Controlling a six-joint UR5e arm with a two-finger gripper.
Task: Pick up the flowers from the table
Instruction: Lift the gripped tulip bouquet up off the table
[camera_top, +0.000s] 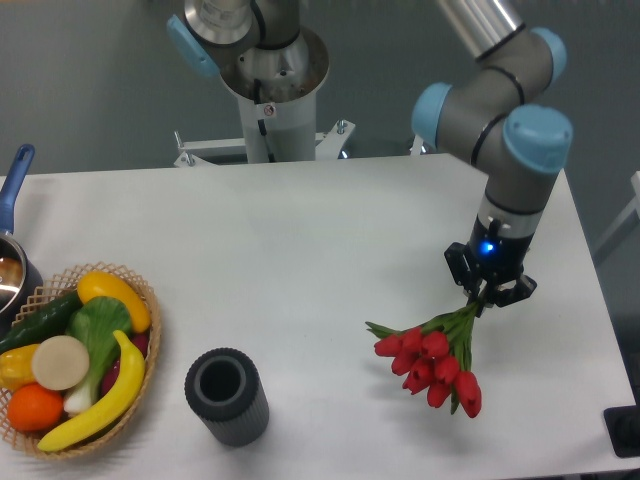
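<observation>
One risk noted: gripper (488, 291) jaws clamped on stem ends of tulip bunch (432, 362), right of grey cylinder (226, 396); heavy blooms could slip out.

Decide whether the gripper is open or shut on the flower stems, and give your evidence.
Shut on the flowers. The gripper has its fingers pressed against the green stems, which fan out from between them, red blooms pointing down-left over the table.

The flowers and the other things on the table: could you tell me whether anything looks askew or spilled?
Nothing stands out. The flowers hang heads-down by their stems from the gripper; the basket holds its produce and the dark cylinder stands upright.
</observation>
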